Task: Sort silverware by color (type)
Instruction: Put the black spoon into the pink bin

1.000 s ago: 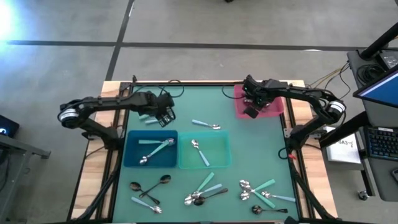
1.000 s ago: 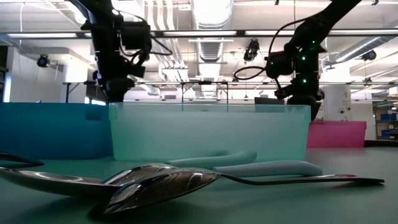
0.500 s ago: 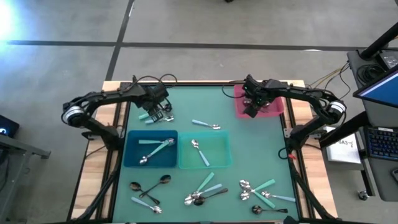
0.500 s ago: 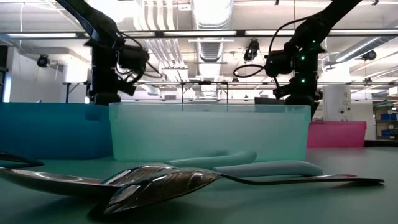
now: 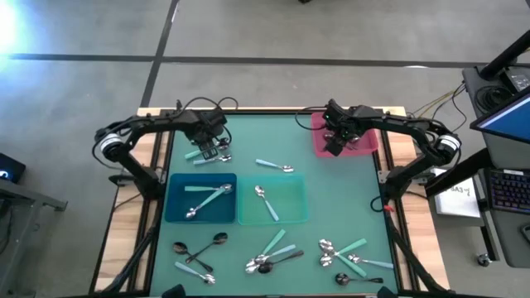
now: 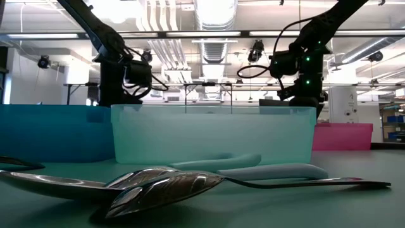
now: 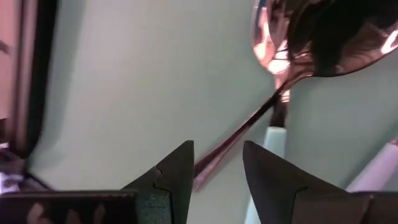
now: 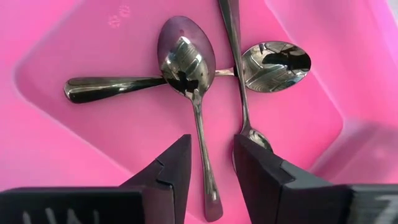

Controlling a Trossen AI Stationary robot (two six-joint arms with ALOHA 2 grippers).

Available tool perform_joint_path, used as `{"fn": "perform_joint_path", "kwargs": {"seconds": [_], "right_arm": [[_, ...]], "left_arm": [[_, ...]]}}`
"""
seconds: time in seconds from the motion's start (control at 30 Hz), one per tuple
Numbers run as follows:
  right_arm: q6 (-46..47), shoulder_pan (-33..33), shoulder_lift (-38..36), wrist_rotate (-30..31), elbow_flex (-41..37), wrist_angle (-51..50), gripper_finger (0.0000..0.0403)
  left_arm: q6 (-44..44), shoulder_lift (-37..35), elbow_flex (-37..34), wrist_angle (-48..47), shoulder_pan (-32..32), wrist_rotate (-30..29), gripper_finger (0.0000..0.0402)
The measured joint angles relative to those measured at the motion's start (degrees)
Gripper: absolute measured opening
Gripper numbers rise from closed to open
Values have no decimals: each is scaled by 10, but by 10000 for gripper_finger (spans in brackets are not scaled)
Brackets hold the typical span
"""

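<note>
Bright ceiling strip lights [image 6: 209, 33] flood the room, and glare whitens the floor [image 5: 12, 25] at one corner. The nearest spoon [image 6: 158, 187] is soft (too close), and the left wrist view is blurred.

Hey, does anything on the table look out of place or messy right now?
Nothing is damaged or spilled. The untidy part is unsorted work: loose spoons lie crossed in heaps along the near edge of the table. One oddity: the blue bin holds teal-handled spoons and the teal bin a light-blue-handled one.
</note>
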Motion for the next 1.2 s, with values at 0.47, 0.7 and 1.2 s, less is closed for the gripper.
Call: {"fn": "perform_joint_path", "kwargs": {"seconds": [0.47, 0.7, 1.2], "right_arm": [[0, 0, 0, 0, 0, 8, 107], [0, 0, 0, 0, 0, 15, 109], [0, 0, 0, 0, 0, 23, 101]], "left_arm": [[26, 52, 1, 19, 5, 29, 123], [37, 55, 1, 23, 6, 38, 114], [8, 48, 3, 14, 17, 90, 5]]}}
